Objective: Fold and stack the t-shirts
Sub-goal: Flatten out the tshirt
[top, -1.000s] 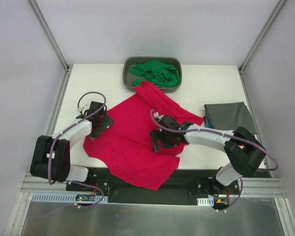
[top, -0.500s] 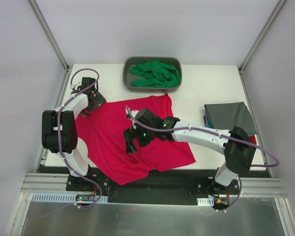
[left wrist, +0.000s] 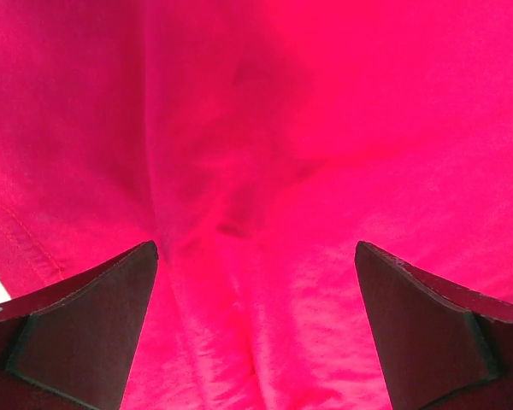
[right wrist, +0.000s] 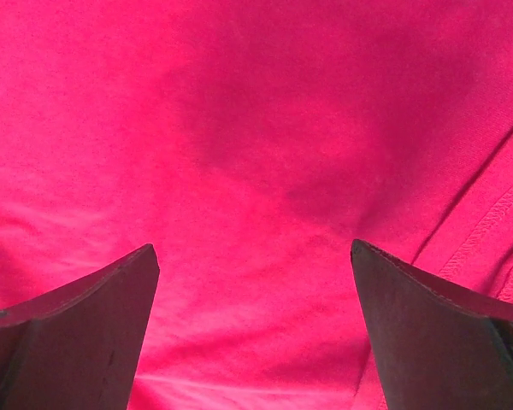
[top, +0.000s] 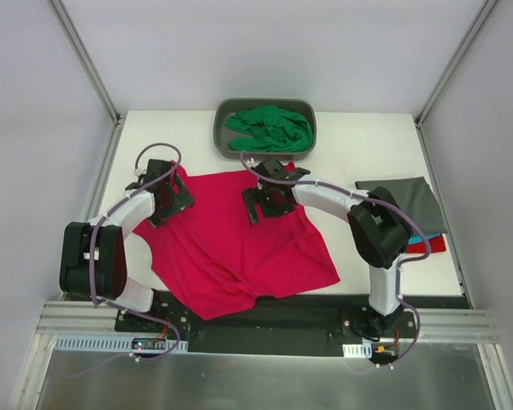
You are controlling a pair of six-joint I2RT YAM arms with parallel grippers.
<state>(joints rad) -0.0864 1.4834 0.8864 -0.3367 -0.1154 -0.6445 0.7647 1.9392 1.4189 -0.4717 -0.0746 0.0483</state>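
The crimson-pink t-shirt (top: 231, 243) lies spread on the white table, its near edge hanging over the front. It fills the left wrist view (left wrist: 265, 128) and the right wrist view (right wrist: 256, 128). My left gripper (top: 173, 195) is open over the shirt's far left corner. My right gripper (top: 265, 198) is open over the shirt's far edge near the middle. The bright green t-shirt (top: 269, 128) is crumpled in the grey tub (top: 221, 128). The dark grey t-shirt (top: 406, 203) lies folded at the right on top of teal and red (top: 436, 244) shirts.
Metal frame posts and white walls ring the table. The tub stands at the far middle edge. Bare table (top: 342, 154) shows between the tub and the folded stack.
The right gripper has moved from the shirt's middle back to its far edge. The left gripper has moved a little farther back. The shirt now lies flatter than a second ago.
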